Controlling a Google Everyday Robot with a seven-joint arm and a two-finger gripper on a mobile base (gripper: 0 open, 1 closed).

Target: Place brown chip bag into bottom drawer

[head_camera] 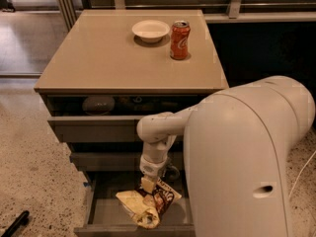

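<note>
Directly beneath the gripper (148,184), the brown chip bag (149,206) is hanging crumpled from its fingers over the open bottom drawer (104,212). It is probably handling as light, soft, slippery foil, best pinched at its upper folded edge. The arm (157,131) is reaching straight down, wrist hanging vertical; the gripper is clenching the bag.

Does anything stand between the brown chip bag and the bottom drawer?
Nothing visible does. The brown chip bag is still held over the open bottom drawer, and the tool is directly above it, at its upper edge.
</note>
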